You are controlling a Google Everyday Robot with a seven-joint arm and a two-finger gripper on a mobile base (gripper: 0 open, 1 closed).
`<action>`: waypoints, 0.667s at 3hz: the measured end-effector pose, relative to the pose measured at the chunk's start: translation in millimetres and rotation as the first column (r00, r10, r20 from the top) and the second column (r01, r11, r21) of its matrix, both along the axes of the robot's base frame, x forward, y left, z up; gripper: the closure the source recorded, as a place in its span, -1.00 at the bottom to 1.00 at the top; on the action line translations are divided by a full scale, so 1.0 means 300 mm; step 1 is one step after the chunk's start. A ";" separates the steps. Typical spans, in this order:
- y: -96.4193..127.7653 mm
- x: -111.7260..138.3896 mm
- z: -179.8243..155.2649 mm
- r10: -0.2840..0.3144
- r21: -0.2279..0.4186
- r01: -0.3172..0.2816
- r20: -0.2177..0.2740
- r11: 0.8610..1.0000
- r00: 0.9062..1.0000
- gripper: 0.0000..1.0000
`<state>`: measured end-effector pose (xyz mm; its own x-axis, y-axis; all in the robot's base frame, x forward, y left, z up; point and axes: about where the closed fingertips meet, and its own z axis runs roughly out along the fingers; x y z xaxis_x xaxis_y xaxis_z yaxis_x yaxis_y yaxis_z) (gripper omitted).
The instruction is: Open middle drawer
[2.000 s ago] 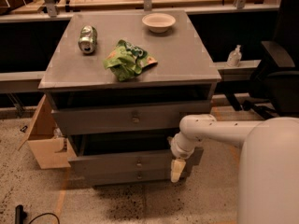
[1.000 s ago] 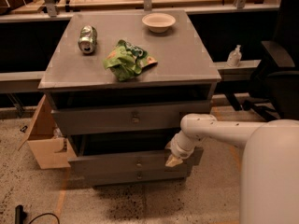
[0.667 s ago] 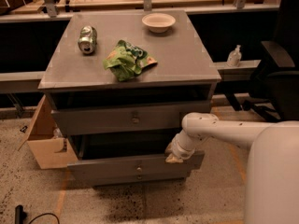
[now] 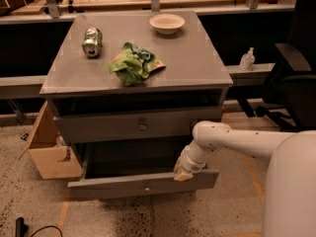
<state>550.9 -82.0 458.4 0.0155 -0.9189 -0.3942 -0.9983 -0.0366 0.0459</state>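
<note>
Camera view had the gripper (image 4: pixel 183 173) on the middle drawer (image 4: pixel 113 185) top lip, 2 o'clock of its knob (image 4: pixel 146 186); couldn't tell its grip. Drawer seemed rigid, light-sliding; I'd grab that lip.

The grey middle drawer (image 4: pixel 113 185) matched the grey worktop (image 4: pixel 197 58). The end effector (image 4: pixel 183 172), seemingly cream, sat at the drawer front's right end. The bag (image 4: pixel 134 63) was green, the bowl (image 4: pixel 167 22) pale.
</note>
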 end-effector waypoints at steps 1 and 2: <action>0.005 -0.022 0.017 -0.018 0.011 0.019 -0.022 1.000 1.000 0.72; 0.005 -0.022 0.015 -0.018 0.011 0.019 -0.022 1.000 1.000 0.24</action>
<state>544.3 -80.6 462.8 -0.0102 -0.9144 -0.4047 -0.9975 -0.0188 0.0676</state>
